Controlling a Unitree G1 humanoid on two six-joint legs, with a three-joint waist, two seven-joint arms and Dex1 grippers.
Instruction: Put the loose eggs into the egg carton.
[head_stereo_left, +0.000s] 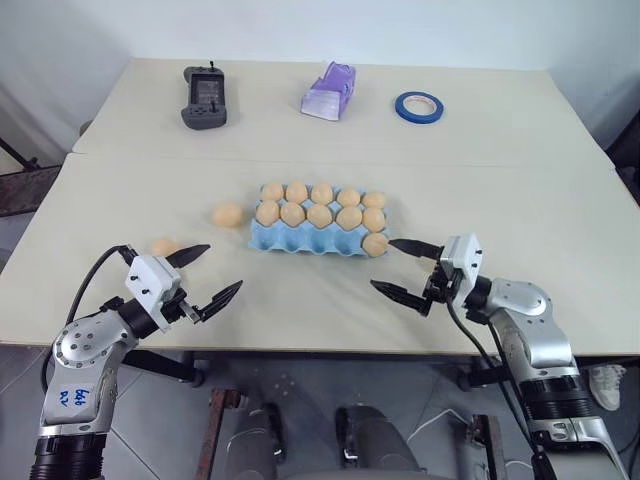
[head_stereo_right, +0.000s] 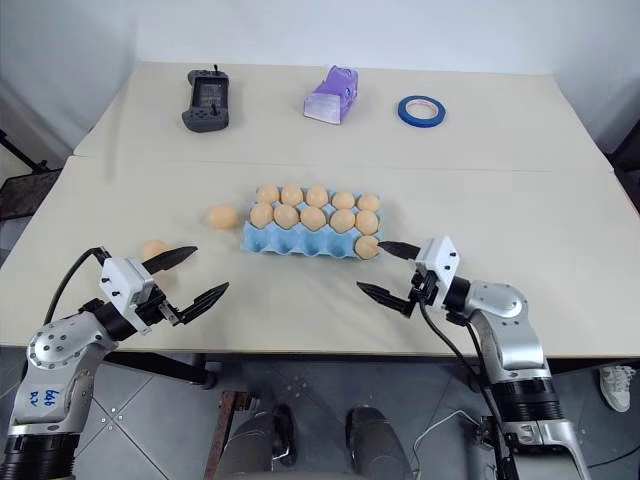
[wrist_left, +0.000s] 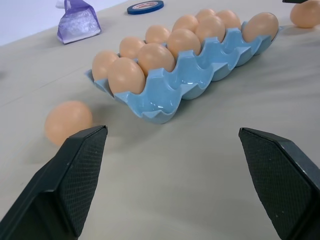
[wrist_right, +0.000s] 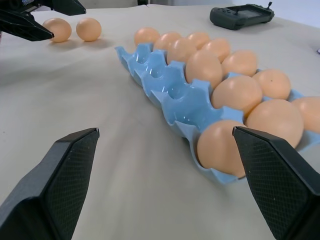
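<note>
The loose eggs are three smooth, pale tan-orange ovals lying on the desk (head_stereo_left: 520, 210), two to my left of the egg carton (head_stereo_left: 300, 240) and one to my right of it. One egg (head_stereo_left: 228, 214) sits near the carton's left end; another egg (head_stereo_left: 164, 246) lies further out, just beside the upper finger of my left end effector (head_stereo_left: 212, 272).

The carton is a light blue moulded tray with scalloped edges and no lid, three rows of five cups. The far row and the middle row are full, five eggs each. The near row holds a single egg (head_stereo_left: 375, 244) in its right-end cup; its other four cups stand bare.

My left end effector is released, fingers spread wide over the desk. My right end effector (head_stereo_left: 407, 268) is likewise released, gaping wide beside the carton's right end, holding nothing.
</note>
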